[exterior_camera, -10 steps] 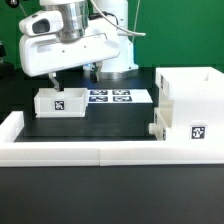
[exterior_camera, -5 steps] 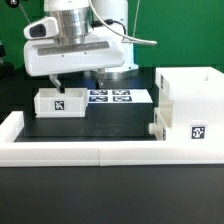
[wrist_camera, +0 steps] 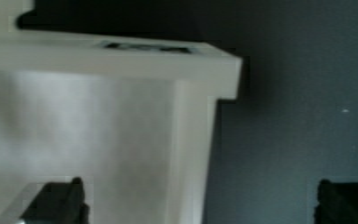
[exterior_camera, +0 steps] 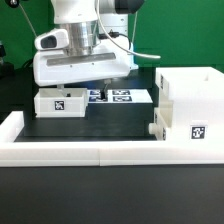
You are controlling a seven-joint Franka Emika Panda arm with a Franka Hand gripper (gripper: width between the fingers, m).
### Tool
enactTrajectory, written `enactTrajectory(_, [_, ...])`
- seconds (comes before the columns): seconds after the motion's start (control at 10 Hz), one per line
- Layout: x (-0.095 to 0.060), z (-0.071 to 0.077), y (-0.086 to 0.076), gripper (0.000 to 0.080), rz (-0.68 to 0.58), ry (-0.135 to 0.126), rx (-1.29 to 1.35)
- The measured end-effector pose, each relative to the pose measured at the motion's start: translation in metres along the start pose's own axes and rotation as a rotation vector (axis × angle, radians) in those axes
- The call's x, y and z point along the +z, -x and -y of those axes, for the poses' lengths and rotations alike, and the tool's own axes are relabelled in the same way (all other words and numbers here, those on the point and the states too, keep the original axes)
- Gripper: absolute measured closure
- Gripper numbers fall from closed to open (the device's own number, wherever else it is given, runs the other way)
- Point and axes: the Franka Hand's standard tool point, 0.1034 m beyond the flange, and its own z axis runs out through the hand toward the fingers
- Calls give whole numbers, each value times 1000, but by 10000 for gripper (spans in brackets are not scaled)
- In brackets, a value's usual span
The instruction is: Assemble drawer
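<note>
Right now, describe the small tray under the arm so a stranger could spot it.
Find the black tabletop inside the white rail. On the exterior view's left, below the gripper, sits the tray: a low box with one tag, unlike the flat marker board and tall housing.

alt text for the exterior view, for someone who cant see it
A white robot gripper hangs low over a small white tray on a black table. A tall white housing stands at the exterior view's right, and the marker board lies beside the tray.
</note>
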Motion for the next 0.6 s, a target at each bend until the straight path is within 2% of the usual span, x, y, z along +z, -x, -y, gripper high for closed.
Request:
enactTrajectory(0.2, [7,0,4,151,6,-3,5])
enactTrajectory(0.6, [11,-3,11,151,13,-6,14])
